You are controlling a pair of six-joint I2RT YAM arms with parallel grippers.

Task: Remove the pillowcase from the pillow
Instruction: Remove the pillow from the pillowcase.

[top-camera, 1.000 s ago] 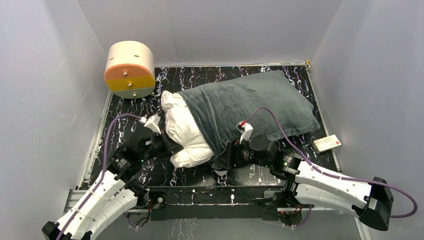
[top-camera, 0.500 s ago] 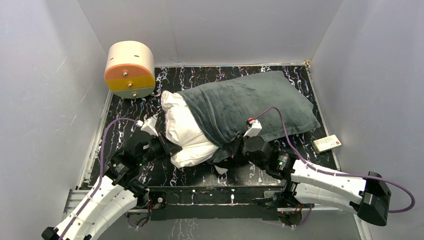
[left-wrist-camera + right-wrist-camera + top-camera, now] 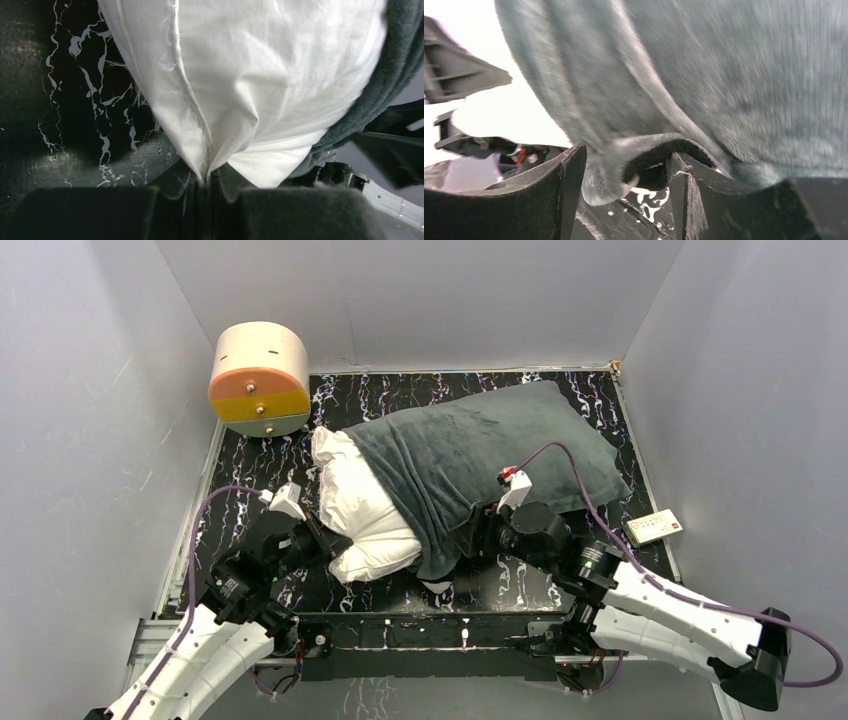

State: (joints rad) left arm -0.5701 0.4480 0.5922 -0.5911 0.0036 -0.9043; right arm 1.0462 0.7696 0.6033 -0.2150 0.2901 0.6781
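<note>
Across the table (image 3: 400, 390), pillowcase (image 3: 480, 445) and pillow (image 3: 365, 510) have shifted toward 9 o'clock, their long axis running 8 to 2. The left end effector (image 3: 207, 175) pinches the pillow's corner. The right end effector (image 3: 626, 155), nearer, is open at the hem, with the sleeve lying toward 2.

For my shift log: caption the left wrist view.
Left gripper pinches a fold of the white pillow; grey pillowcase at right.

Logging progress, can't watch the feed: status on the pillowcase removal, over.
Left pincer shut on pillow corner. Right pincer open at pillowcase hem. Pillow's left end bare, rest covered. Cylinder, small box off to the sides.
</note>
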